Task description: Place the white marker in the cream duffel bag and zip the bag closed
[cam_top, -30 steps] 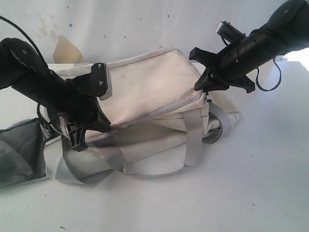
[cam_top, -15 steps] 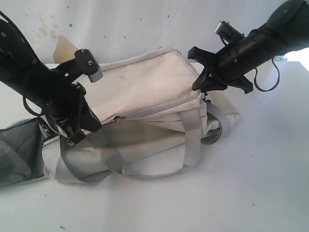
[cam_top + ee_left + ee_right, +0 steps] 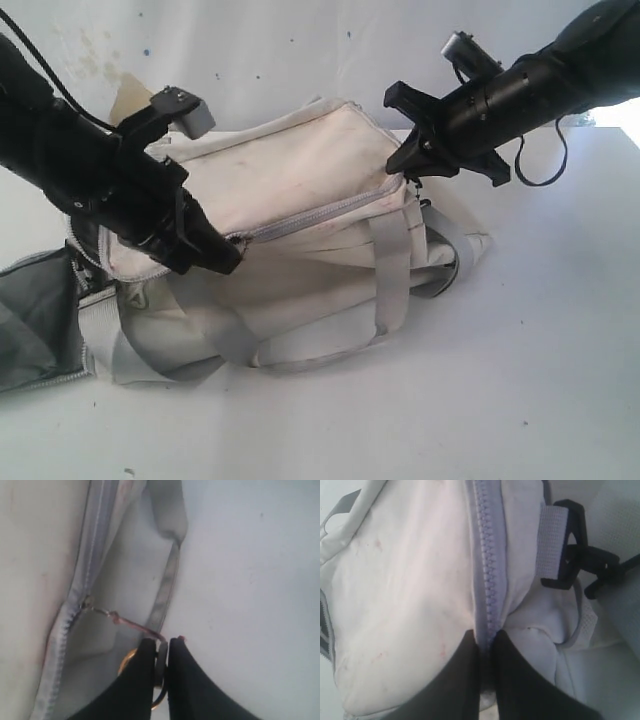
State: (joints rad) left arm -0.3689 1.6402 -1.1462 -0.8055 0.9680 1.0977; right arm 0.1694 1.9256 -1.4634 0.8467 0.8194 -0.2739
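No sight of the white marker in any of the 3 views. Slumped on the white table (image 3: 520, 380): the cream duffel bag (image 3: 300, 165), grey zipper (image 3: 320, 210) closed between the 2 grippers. Pinched tight between the fingers of the left gripper (image 3: 161, 652): the zipper pull (image 3: 132, 626), corded to the slider (image 3: 86, 602). Clamped in the closed right gripper (image 3: 487, 642): the bag's end fabric at the zipper line, beside a black buckle (image 3: 567, 550).

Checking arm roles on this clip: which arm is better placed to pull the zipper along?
Left. The left gripper is shut on the zipper pull; the right gripper only pinches the cream duffel bag across its zipper.
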